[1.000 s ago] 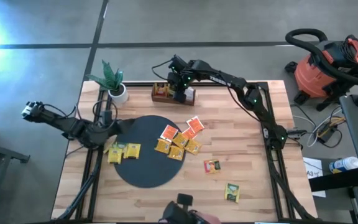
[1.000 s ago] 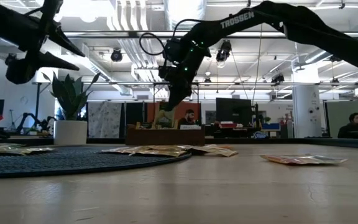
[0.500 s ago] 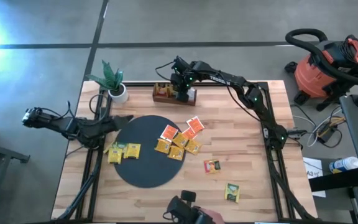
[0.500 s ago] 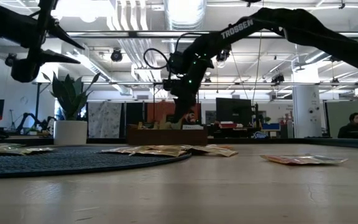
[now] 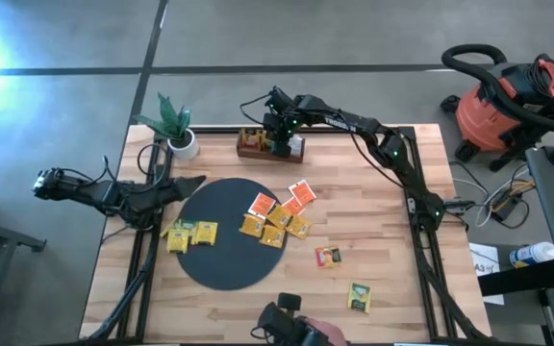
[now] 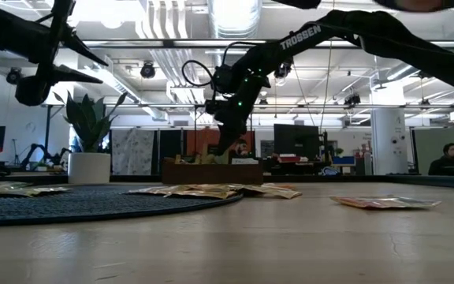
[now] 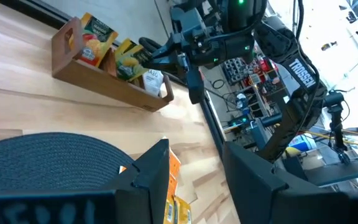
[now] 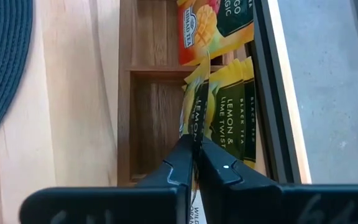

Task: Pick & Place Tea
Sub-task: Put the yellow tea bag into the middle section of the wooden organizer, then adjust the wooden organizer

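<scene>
Right gripper down at the wooden tray on the far edge of the table, fingers pinching a yellow lemon packet edge-on in the tray's middle compartment. Same packet touching other yellow lemon packets leaning in that compartment; orange mango packet in the next compartment. Tray seen in the left wrist view with orange and yellow packets standing upright and a white one at the end nearest the right gripper. Left gripper hovering over the left part of the table, just off the far-left rim of the black mat, fingers spread and holding nothing. Loose tea still out on the table: two yellow packets side by side on the mat's left edge, a cluster of orange-red and yellow packets at the mat's right edge, partly on the mat and partly on the wood, one orange-red packet alone to the right of the mat, one green packet nearer still toward the near-right corner. Potted plant at the far-left corner. Red shop vacuum on the floor off to the right. Seated person far back in the room in the low view.
</scene>
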`<state>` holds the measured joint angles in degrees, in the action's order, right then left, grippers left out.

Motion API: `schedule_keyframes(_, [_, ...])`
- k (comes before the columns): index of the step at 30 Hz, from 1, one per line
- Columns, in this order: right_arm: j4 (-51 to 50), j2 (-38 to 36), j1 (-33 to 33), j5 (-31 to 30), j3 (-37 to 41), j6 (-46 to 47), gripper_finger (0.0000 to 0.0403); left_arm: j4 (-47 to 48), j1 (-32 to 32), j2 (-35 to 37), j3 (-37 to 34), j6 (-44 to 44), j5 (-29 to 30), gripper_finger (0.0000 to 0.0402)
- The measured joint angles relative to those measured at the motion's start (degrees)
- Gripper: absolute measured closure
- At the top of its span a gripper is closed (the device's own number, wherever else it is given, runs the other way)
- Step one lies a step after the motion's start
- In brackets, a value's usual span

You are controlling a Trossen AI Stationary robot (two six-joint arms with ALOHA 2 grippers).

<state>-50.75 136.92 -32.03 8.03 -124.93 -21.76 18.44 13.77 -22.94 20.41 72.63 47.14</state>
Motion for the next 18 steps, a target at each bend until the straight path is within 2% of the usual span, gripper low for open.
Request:
schedule_keyframes(9, [3.1,0.0,0.1,-0.8,2.2,0.3,0.0313,0.0,-0.3,0.0,0.0,-0.9,0.0,0.0257])
schedule_keyframes(14, [3.5,0.0,0.3,-3.7,0.2,1.7,0.0275,0.0,-0.3,0.0,0.0,-0.9,0.0,0.0257])
schedule_keyframes(18, [3.6,-0.4,0.3,-4.3,-1.7,3.9,0.0262,0.0,-0.3,0.0,0.0,-1.7,0.0,0.0257])
